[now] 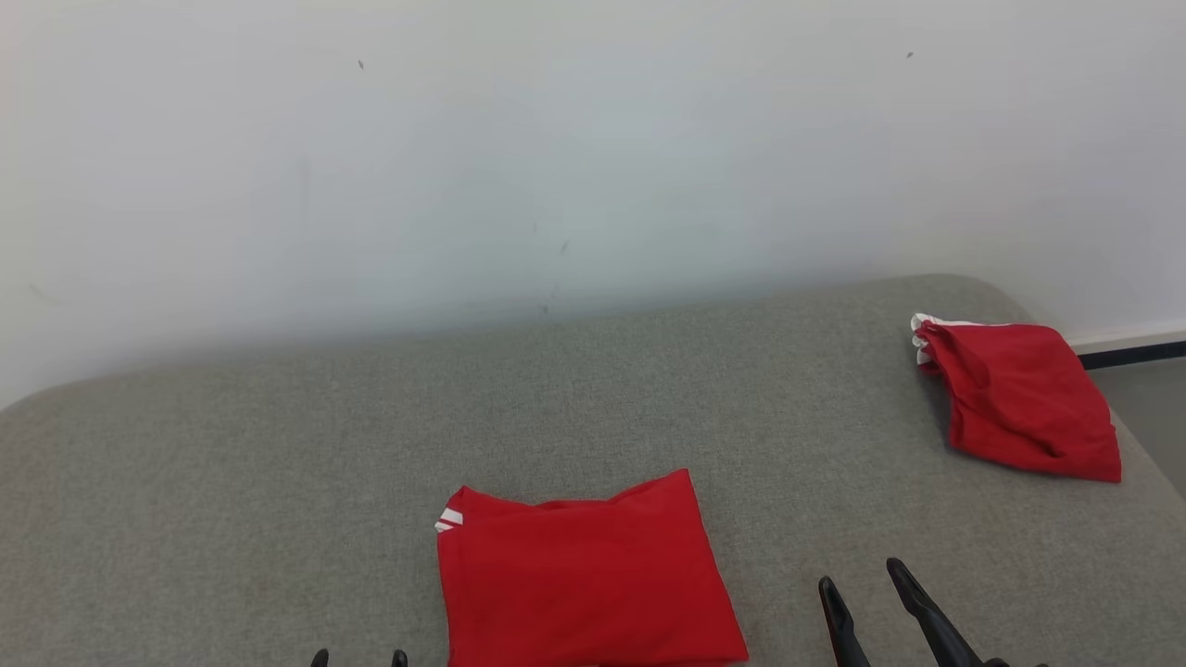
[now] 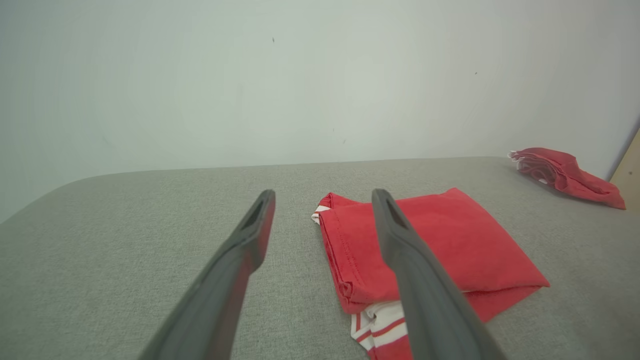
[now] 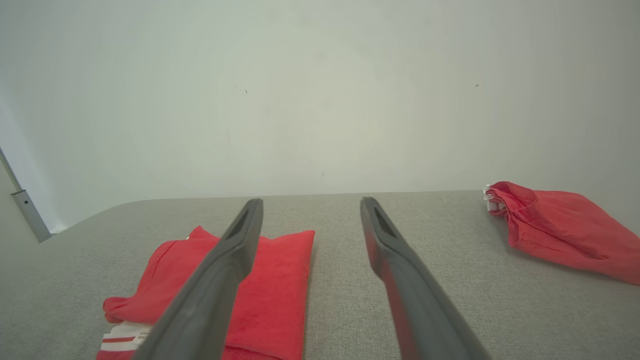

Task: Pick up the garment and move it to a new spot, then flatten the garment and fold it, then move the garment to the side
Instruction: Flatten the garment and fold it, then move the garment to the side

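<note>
A red garment [image 1: 584, 574] with white stripe trim lies folded into a neat rectangle on the grey cloth-covered table [image 1: 278, 463], near its front edge. It also appears in the left wrist view [image 2: 450, 240] and the right wrist view [image 3: 280, 280]. My left gripper [image 1: 359, 658] is open, just left of the garment's near corner, with nothing between its fingers [image 2: 240, 250]. My right gripper [image 1: 860, 574] is open too and hangs to the right of the garment, clear of it, its fingers [image 3: 400, 270] empty.
A second red garment [image 1: 1019, 398] with white trim lies loosely folded at the table's far right corner, near the edge. A pale wall [image 1: 556, 139] runs behind the table. Past the right edge are floor and a dark baseboard [image 1: 1130, 354].
</note>
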